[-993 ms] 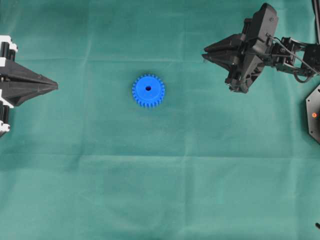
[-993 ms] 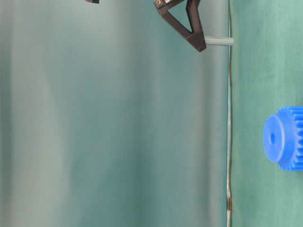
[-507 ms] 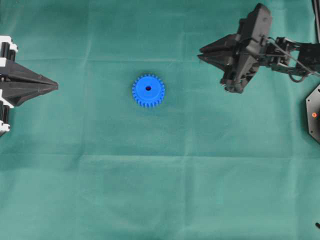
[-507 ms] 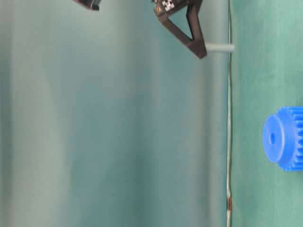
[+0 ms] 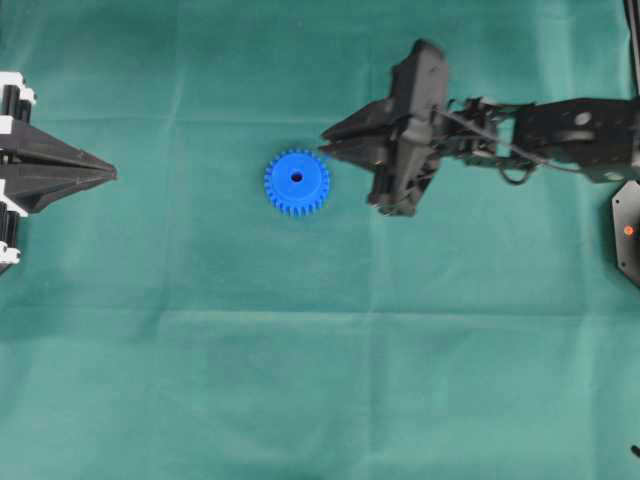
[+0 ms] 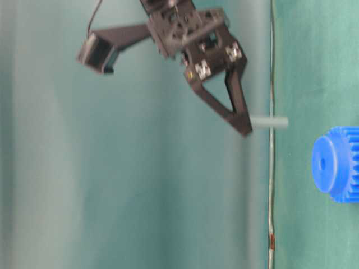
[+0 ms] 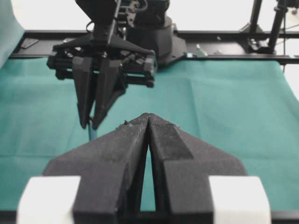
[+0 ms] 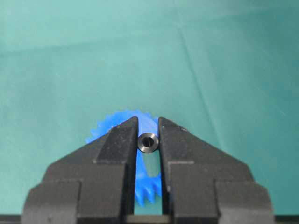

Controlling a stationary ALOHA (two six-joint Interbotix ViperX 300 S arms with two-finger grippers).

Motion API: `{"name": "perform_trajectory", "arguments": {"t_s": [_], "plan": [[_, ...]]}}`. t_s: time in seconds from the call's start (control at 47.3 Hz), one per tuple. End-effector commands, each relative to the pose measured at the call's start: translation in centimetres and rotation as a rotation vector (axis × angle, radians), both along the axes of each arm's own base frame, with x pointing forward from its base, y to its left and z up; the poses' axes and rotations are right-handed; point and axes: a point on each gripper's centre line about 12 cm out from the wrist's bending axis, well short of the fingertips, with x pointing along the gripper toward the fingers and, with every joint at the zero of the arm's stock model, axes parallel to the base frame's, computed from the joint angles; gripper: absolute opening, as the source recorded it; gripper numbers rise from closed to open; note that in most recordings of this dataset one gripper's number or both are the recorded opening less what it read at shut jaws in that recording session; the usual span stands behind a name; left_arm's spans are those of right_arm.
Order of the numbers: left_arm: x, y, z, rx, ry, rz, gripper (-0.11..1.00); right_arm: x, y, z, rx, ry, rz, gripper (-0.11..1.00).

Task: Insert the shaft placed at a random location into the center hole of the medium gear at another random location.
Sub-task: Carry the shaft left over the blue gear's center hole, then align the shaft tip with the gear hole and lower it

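Overhead view: unlabelled medium gear [image 5: 296, 182] beside right gripper [image 5: 327, 141] clamping shaft [image 6: 269, 121].

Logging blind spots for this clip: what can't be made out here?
- Shaft: hidden overhead by the right gripper; only its end shows in the right wrist view.
- Gear: cut off by the table-level edge; its hole hidden in the right wrist view by the fingers.
- Left gripper: arm cut off overhead.
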Motion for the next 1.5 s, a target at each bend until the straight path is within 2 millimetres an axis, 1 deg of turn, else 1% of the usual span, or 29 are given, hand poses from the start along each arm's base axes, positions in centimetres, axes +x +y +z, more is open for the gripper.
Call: {"name": "perform_trajectory", "arguments": {"t_s": [0.0, 0.084, 0.19, 0.591, 0.845, 0.993, 1.225, 1.331, 1.479], "plan": [[0.3, 0.0, 0.8, 0.002, -0.017, 0.001, 0.00, 1.6, 0.5, 1.4, -0.008, -0.048, 0.018, 0.13], [0.3, 0.0, 0.8, 0.002, -0.017, 0.001, 0.00, 2.5, 1.0, 1.4, -0.009, -0.053, 0.032, 0.13], [0.3, 0.0, 0.8, 0.002, -0.018, 0.001, 0.00, 3.1, 1.2, 1.4, -0.009, -0.055, 0.038, 0.13], [0.3, 0.0, 0.8, 0.002, -0.017, 0.001, 0.00, 3.2, 1.2, 1.0, -0.007, -0.053, 0.038, 0.13], [0.3, 0.0, 0.8, 0.003, -0.017, 0.001, 0.00, 3.7, 1.0, -1.2, 0.012, -0.034, 0.019, 0.13], [0.3, 0.0, 0.8, 0.000, -0.017, 0.001, 0.00, 3.8, 1.0, -1.9, 0.017, -0.028, 0.013, 0.13], [0.3, 0.0, 0.8, 0.003, -0.017, 0.001, 0.00, 3.8, 1.0, -1.7, 0.016, -0.034, 0.014, 0.13], [0.3, 0.0, 0.8, 0.000, -0.017, 0.001, 0.00, 3.9, 0.9, -0.8, 0.012, -0.052, 0.013, 0.13], [0.3, 0.0, 0.8, 0.002, -0.017, 0.001, 0.00, 3.9, 1.0, 1.0, 0.000, -0.092, 0.019, 0.13]]}}
